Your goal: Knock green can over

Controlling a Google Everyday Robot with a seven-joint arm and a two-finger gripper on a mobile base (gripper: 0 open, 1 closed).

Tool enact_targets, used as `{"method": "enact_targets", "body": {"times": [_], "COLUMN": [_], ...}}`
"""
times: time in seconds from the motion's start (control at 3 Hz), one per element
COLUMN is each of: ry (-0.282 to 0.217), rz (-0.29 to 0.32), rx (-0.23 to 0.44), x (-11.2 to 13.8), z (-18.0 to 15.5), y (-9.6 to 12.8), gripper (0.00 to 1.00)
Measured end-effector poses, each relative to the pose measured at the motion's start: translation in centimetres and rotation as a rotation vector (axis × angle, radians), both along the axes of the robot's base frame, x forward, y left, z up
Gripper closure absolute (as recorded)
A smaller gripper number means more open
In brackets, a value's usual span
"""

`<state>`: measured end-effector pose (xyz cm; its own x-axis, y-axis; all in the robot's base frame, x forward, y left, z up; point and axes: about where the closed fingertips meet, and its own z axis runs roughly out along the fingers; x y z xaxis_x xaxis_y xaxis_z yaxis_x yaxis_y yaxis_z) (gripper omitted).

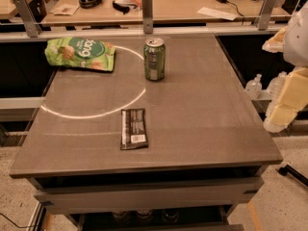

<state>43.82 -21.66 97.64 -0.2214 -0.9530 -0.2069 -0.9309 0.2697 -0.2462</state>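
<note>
The green can [154,58] stands upright on the grey table top [202,109], towards the back and about midway across. It has a silver top rim and pale markings on its side. My arm shows as pale white and cream parts at the right edge of the view, beyond the table's right side. The gripper [278,119] hangs at its lower end, well to the right of the can and apart from it, touching nothing on the table.
A flat green snack bag [81,53] lies at the back left of the table. A dark snack bar wrapper [133,128] lies in front of the can. A rail with metal posts [147,6] runs behind the table. Plastic bottles [254,86] stand low on the right.
</note>
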Motion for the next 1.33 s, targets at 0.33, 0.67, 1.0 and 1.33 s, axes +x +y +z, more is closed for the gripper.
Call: {"method": "enact_targets", "body": {"times": [0.33, 0.67, 1.0, 1.33], "ry": [0.0, 0.006, 0.024, 0.009], "rz": [0.0, -0.027, -0.135, -0.185], "rx": [0.0, 0.058, 0.223, 0.43], "x": [0.0, 0.2, 0.8, 1.4], "z": [0.0, 0.2, -1.2, -2.4], "y": [0.0, -0.2, -2.3, -3.1], "gripper": [0.0, 0.0, 0.0, 0.0]}}
